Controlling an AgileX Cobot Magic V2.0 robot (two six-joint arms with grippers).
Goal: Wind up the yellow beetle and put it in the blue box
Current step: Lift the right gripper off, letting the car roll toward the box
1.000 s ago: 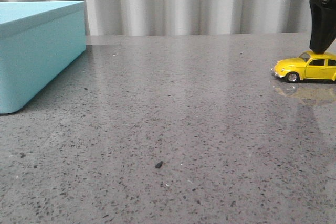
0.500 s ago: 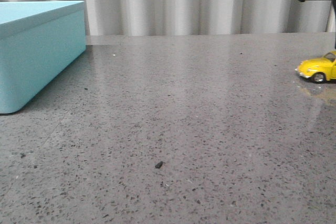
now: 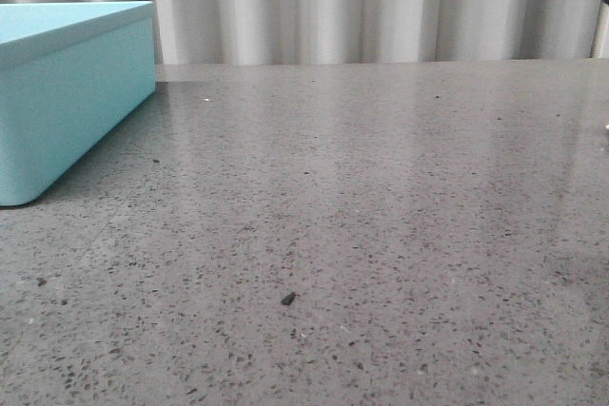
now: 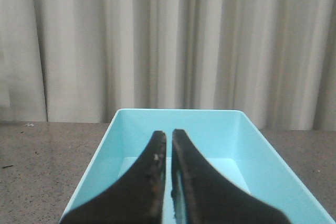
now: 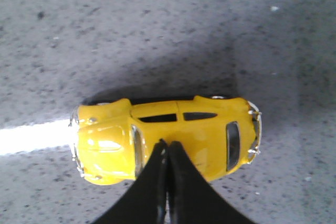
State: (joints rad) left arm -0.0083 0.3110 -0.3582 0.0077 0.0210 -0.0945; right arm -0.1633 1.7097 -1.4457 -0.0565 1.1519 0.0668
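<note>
Yellow beetle (image 5: 168,137) looks light, rigid, glossy — likely slippery; take it across the doors. Both pincers clenched on nothing: right pincer (image 5: 168,148) pressing its roof, left pincer (image 4: 169,136) above blue box (image 4: 231,129)

The grey speckled desk (image 3: 381,197) carries the blue box (image 3: 67,92), which sits open below the left hand (image 4: 169,140). The yellow beetle (image 5: 168,137) rests on the desk directly under the right hand (image 5: 168,148). A small dark speck (image 3: 287,299) lies on the desk well apart from both.

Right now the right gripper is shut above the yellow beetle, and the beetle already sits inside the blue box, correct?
Not quite. The right gripper is shut above the yellow beetle, but the right wrist view shows the beetle on the grey speckled table, not inside the blue box.
</note>
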